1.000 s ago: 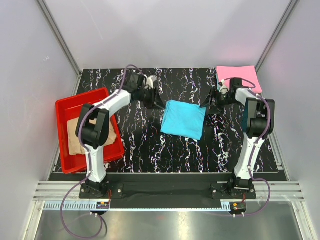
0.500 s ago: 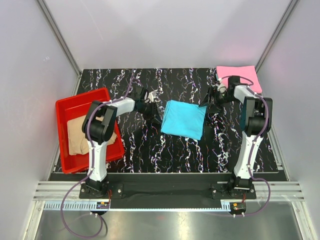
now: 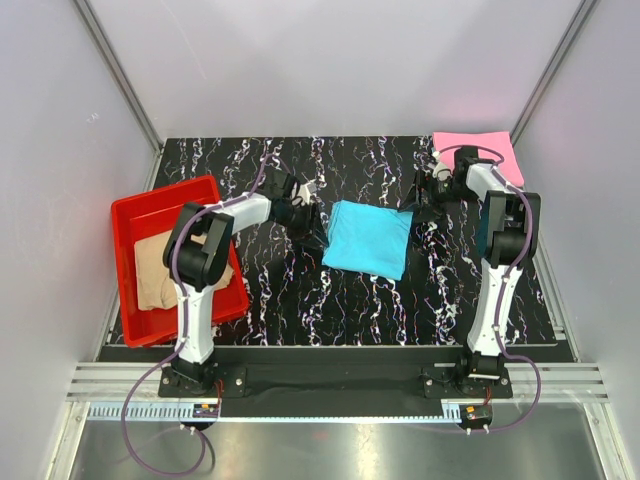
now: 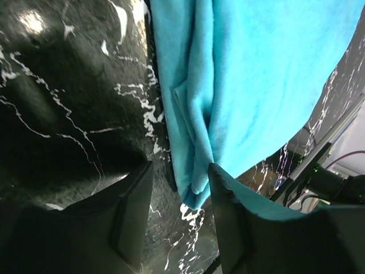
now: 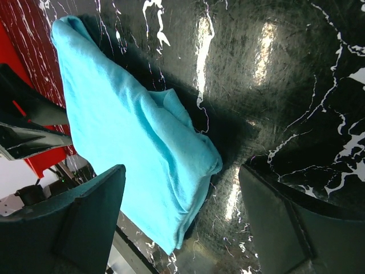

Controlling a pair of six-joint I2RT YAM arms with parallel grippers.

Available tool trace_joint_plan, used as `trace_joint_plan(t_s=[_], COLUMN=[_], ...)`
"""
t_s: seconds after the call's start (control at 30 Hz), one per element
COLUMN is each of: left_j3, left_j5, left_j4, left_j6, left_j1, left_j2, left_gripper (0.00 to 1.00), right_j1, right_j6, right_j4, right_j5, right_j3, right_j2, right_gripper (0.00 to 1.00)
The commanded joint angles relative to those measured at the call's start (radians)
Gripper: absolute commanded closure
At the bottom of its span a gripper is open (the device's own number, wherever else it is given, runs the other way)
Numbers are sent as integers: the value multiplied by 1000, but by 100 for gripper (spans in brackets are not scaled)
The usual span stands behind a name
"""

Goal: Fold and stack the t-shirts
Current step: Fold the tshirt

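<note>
Left gripper nearer turquoise t-shirt; wrist reveals layered edge.

A glossy black counter veined with white spreads beneath the left pincer and right pincer. Beyond and beside them rise pale grey walls, joined by metal rails.

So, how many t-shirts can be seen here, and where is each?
3. The turquoise t-shirt lies folded in the middle; the pink t-shirt is at the far right corner; the tan t-shirt is in the red tray. Others may hide underneath.
</note>
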Motion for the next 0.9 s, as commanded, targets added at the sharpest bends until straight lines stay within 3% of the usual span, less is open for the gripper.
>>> trace_joint_plan(t_s=[0.0,0.37,0.6,0.87], left_j3=[17,-21,20,-13], left_j5=[-15,-127,-84,-58], left_j4=[-37,-91,-79,-66], left_j6=[38,74,43,57], left_j1=[-12,-28,-26,-47], left_j2=[-49,-49,-109,-43], left_gripper=[50,50,47,47], right_j1=[4,4,3,3], right_j6=[-58,-83,-80,-85], right_j4=[-27,-47,-34,-34], right_j5=[79,58,53,50], right_j3=[11,28,16,17], right_j2=[47,56,47,48], right_gripper=[11,11,11,11])
